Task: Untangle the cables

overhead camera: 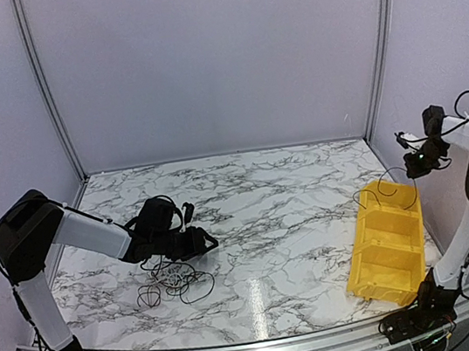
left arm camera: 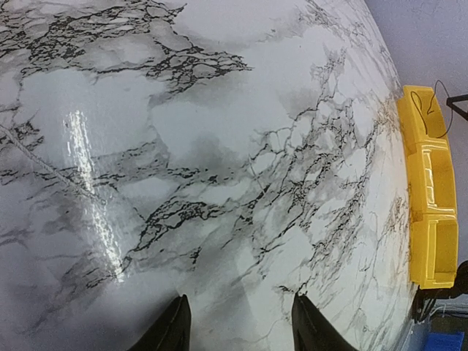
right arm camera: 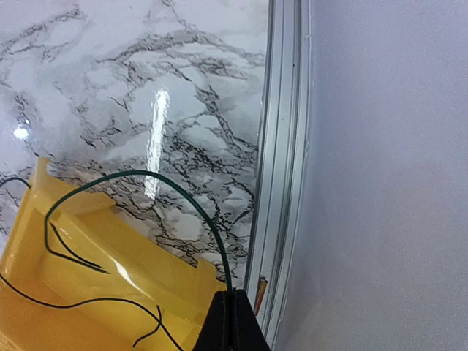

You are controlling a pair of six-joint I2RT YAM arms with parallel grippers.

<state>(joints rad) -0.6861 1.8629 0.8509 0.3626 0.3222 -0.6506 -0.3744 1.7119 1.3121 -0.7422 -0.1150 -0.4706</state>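
Note:
A tangle of thin black cables (overhead camera: pixel 175 281), with a whitish one among them, lies on the marble table at the left. My left gripper (overhead camera: pixel 205 242) hovers just right of the tangle. In the left wrist view it (left arm camera: pixel 241 307) is open and empty over bare marble, and the tangle is out of that view. My right gripper (overhead camera: pixel 412 168) is shut on one thin dark wire (right arm camera: pixel 146 174), pinched at the fingertips (right arm camera: pixel 234 296). The wire arches up and hangs down into the yellow bin (right arm camera: pixel 44 219). Another thin black wire (right arm camera: pixel 73 303) lies inside the bin.
The yellow bin (overhead camera: pixel 386 241) has compartments and stands at the table's right side, close to the metal frame rail (right arm camera: pixel 281 146) and the wall. It also shows in the left wrist view (left arm camera: pixel 428 212). Marble table (overhead camera: pixel 274 205) spans between the arms.

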